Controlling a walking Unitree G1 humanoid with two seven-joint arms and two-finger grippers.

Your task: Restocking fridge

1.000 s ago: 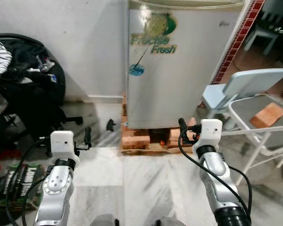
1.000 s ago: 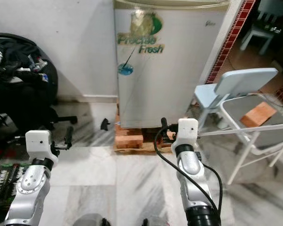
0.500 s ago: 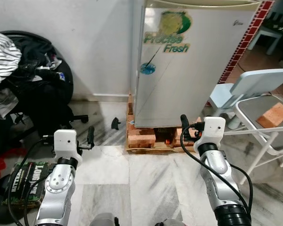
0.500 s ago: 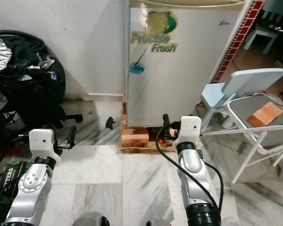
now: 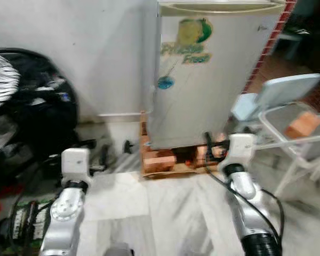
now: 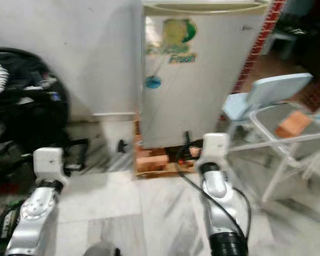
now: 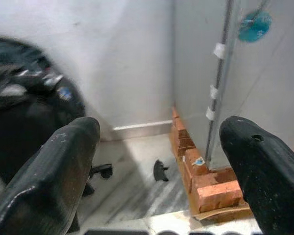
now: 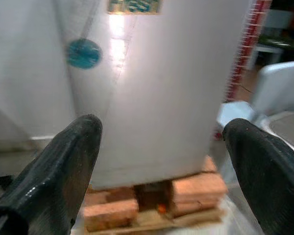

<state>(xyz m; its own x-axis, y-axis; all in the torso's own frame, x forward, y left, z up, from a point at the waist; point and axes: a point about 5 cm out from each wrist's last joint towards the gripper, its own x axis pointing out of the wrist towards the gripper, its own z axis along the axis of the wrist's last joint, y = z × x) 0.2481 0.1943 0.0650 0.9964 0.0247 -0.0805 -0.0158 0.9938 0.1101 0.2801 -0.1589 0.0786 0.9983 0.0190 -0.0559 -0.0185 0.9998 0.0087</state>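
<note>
Nearest to you are the two silver arms, raised side by side over the pale marble floor (image 5: 165,213); your left gripper (image 7: 157,161) hangs low on the left with its two black fingers (image 7: 54,171) spread wide and nothing between them; your right gripper (image 8: 161,161) hangs at about the same height on the right, its fingers (image 8: 264,171) parted just as wide and likewise holding nothing; a black cable (image 5: 224,184) loops down the right forearm. Both head views are blurred, so small things are hard to read. On the floor by your left arm lies a dark flat box (image 5: 26,226) with pale lettering that you cannot make out. Beyond it, against the wall, a black office chair (image 5: 37,114) is heaped with dark clothes and a striped cloth (image 5: 1,80). Straight ahead, past both grippers, the fridge (image 5: 208,80) stands shut; it is a small silver one with a green and yellow logo (image 5: 189,40) on its door and a round blue sticker (image 5: 166,82) below that; it rests on a stack of red bricks (image 5: 162,160) with a sheet of cardboard under them, and your right gripper points toward its lower half without touching it, while the left points to the left of it. A small black piece (image 7: 160,170) lies on the floor left of the bricks. To the right of the fridge stand a light blue plastic chair (image 5: 280,96) and a white metal frame (image 5: 293,141), and a loose brick (image 5: 301,125) lies on something grey within that frame; a strip of red tiles (image 5: 266,45) runs up the wall edge behind.
</note>
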